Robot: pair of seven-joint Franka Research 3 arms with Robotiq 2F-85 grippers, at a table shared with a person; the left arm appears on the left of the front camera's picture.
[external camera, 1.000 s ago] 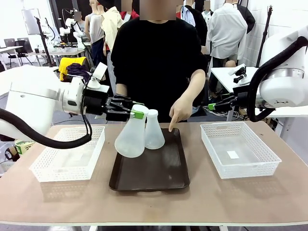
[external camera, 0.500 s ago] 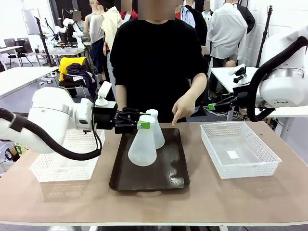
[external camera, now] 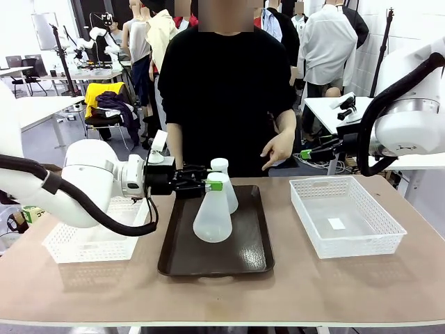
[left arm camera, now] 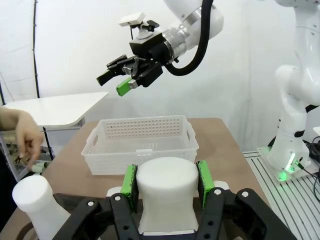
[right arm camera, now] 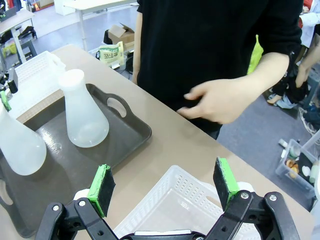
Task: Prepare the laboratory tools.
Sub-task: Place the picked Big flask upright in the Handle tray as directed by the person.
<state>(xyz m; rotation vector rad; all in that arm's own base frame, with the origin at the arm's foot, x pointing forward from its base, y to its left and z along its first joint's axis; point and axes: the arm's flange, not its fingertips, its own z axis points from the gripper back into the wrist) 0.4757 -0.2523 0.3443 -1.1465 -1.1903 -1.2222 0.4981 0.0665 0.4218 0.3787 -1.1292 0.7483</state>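
Observation:
Two frosted-white conical flasks are on or just above the dark brown tray (external camera: 217,259). My left gripper (external camera: 212,183) is shut on the neck of the nearer flask (external camera: 212,221), which is nearly upright with its base still a little above the tray's surface. In the left wrist view that neck (left arm camera: 167,192) sits between the green pads (left arm camera: 130,180). The second flask (external camera: 225,195) stands free just behind it, also seen in the left wrist view (left arm camera: 36,200) and the right wrist view (right arm camera: 83,117). My right gripper (external camera: 306,154) hangs open and empty above the table's far right, its own view (right arm camera: 164,180) looking down on the table.
A white mesh basket (external camera: 97,236) stands left of the tray and another (external camera: 345,217) to its right. The person stands at the far side, one hand (external camera: 278,148) raised above the table behind the tray. Bare tabletop lies along the near edge.
My left gripper carried the flask right and down, from tilted in the air to nearly upright just above the tray. The person's hand lifted off the tray and drew back.

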